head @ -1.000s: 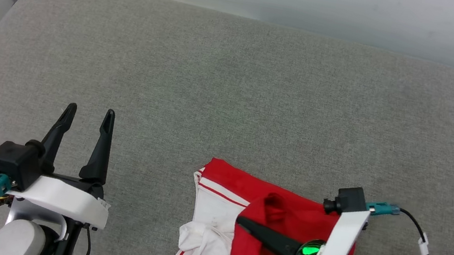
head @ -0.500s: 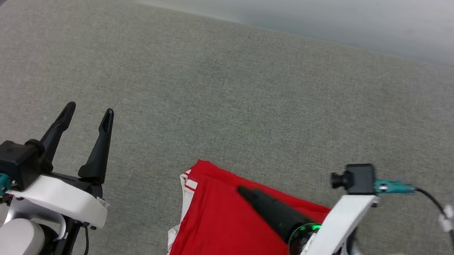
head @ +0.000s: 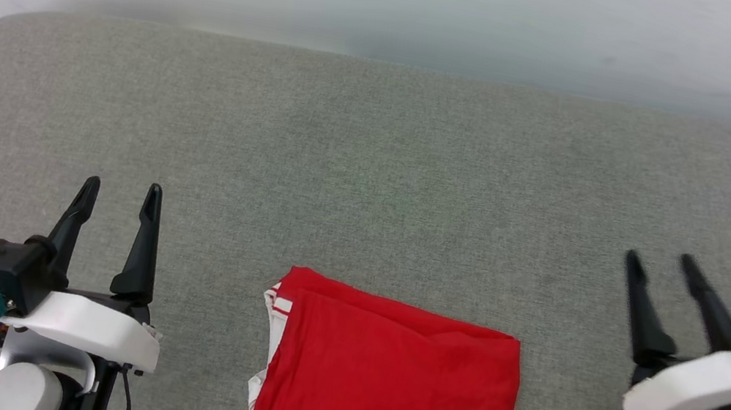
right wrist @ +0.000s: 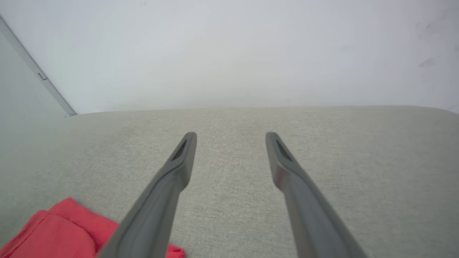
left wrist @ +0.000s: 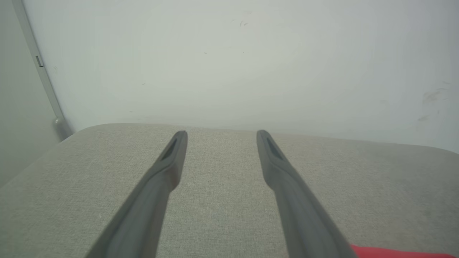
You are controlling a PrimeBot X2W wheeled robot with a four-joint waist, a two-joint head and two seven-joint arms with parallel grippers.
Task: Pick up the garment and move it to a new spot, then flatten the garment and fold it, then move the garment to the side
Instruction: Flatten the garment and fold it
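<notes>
The right pincer (head: 659, 259) has left the garment (head: 390, 387) and swung out to the right, its fingers now apart. The left pincer (head: 123, 185) hangs apart too. The garment lies folded, red side up, near the front of the grey worktop (head: 373, 162), between them. It looks soft, light and floppy, so it is best pinched at a folded edge, through all layers.

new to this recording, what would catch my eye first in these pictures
The red garment, folded into a neat rectangle with white trim at its left edge, lies at the near middle of the grey padded surface. The left gripper and right gripper flank it, both open and apart from it.
</notes>
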